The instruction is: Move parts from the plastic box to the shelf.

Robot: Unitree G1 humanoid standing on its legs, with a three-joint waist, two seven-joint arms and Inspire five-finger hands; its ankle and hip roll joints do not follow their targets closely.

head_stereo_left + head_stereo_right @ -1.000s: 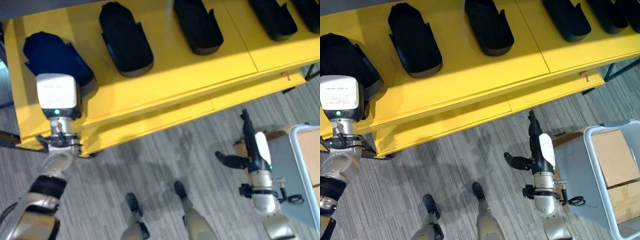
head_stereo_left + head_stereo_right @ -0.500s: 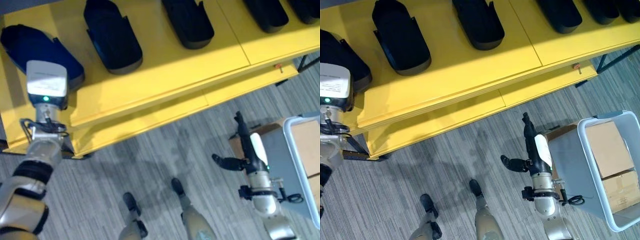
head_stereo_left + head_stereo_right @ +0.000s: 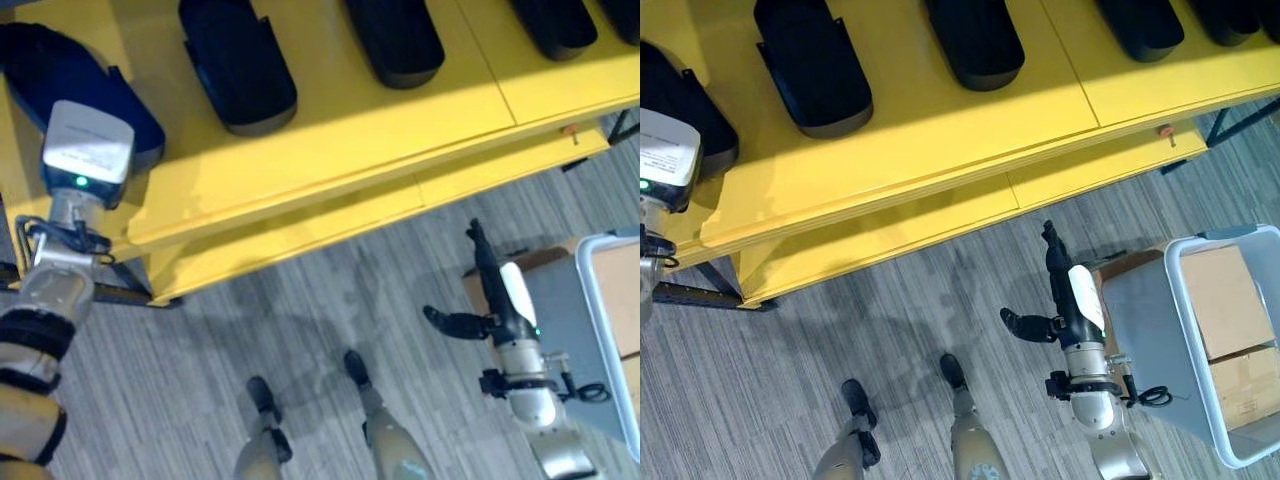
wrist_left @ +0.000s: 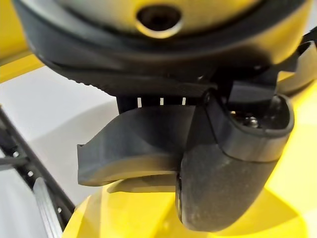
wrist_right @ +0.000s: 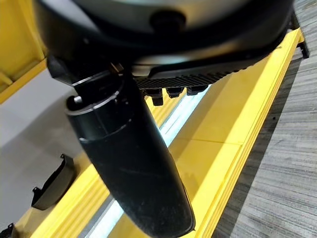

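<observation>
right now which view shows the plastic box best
The right eye view: the plastic box shows almost whole on the floor beside the right hand, with cardboard boxes inside. The left eye view catches just part of it.

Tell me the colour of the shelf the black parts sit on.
Bright yellow. The shelf shows best in the right eye view, with black parts on top.

left hand [image 4: 223, 163]: gripping far-left part | plastic box [image 3: 1240, 340]: cut by edge | far-left part [image 3: 60, 70]: partly hidden
</observation>
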